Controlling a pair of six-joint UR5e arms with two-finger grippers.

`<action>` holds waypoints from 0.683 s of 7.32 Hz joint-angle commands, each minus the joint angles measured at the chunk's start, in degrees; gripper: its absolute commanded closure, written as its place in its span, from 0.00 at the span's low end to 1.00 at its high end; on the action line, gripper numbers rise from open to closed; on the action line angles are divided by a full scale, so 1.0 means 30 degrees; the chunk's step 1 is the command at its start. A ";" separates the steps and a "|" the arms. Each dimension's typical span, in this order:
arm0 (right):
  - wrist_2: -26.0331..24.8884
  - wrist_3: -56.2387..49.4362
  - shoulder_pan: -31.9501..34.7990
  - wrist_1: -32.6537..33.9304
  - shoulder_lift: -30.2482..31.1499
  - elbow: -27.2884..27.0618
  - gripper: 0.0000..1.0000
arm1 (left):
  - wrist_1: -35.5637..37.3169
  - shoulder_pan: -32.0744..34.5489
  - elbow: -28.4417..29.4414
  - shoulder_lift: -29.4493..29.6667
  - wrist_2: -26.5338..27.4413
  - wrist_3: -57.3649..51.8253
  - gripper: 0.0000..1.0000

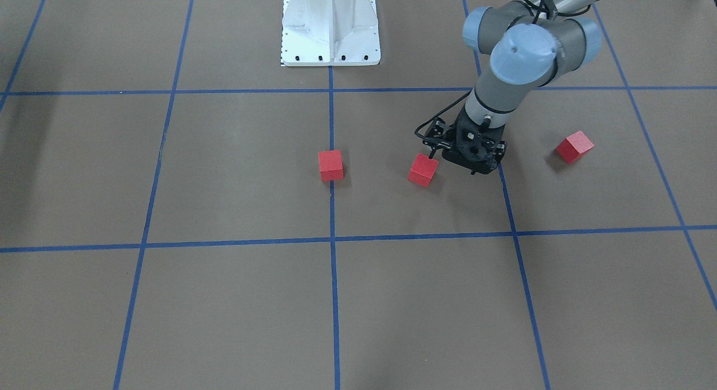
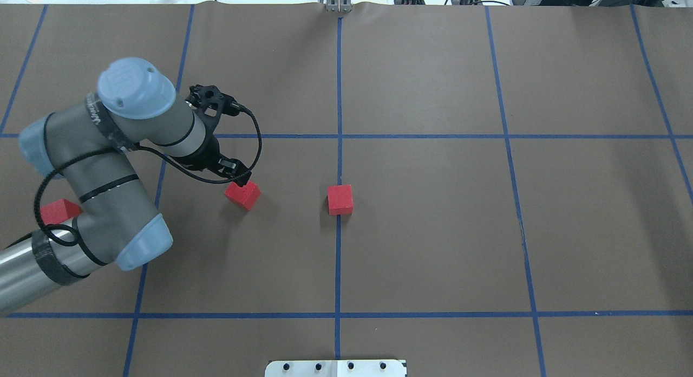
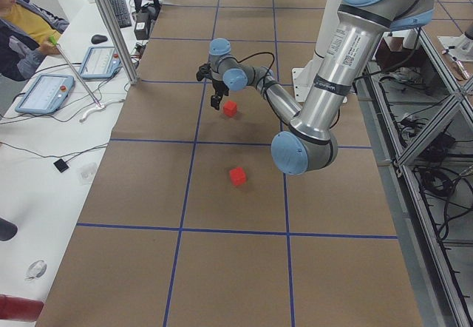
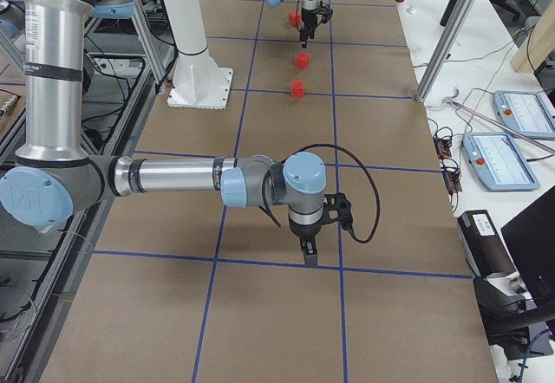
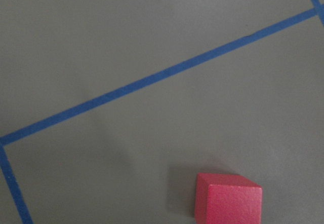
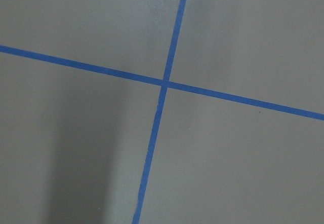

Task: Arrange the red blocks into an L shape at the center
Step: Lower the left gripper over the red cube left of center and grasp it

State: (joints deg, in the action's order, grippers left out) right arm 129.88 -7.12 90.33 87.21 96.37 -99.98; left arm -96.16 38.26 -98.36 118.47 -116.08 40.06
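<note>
Three red blocks lie apart on the brown tabletop. One block sits on the blue centre line. A second block, turned askew, rests on the table beside my left gripper and shows at the bottom of the left wrist view. The gripper hangs just over it; it is open. The third block lies further out, partly behind the left arm. My right gripper hovers far from the blocks; I cannot tell its state.
The white robot base stands at the table's robot-side edge. An operator sits by tablets on a side desk. A metal post stands at the table's far edge. The right wrist view shows a tape crossing.
</note>
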 commanded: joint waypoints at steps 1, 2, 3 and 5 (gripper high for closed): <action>0.0008 0.0029 0.0008 -0.0095 0.0015 0.0015 0.01 | -0.0027 -0.1063 0.1522 0.1200 0.0959 0.0417 0.00; 0.0037 0.0203 0.0008 -0.0095 0.0014 -0.0014 0.01 | -0.0056 -0.1094 0.1730 0.1203 0.0959 0.0214 0.00; 0.0038 0.0437 0.0008 -0.0095 -0.0044 0.0015 0.01 | -0.0086 -0.1094 0.1761 0.1174 0.0959 0.0125 0.00; 0.0038 0.0527 0.0008 -0.0095 -0.0103 0.0015 0.01 | -0.1250 -0.1153 0.2342 0.0999 0.0959 0.0153 0.02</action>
State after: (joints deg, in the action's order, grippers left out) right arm 129.98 -5.74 90.35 86.93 96.15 -99.95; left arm -97.62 34.93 -92.77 121.72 -113.22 40.51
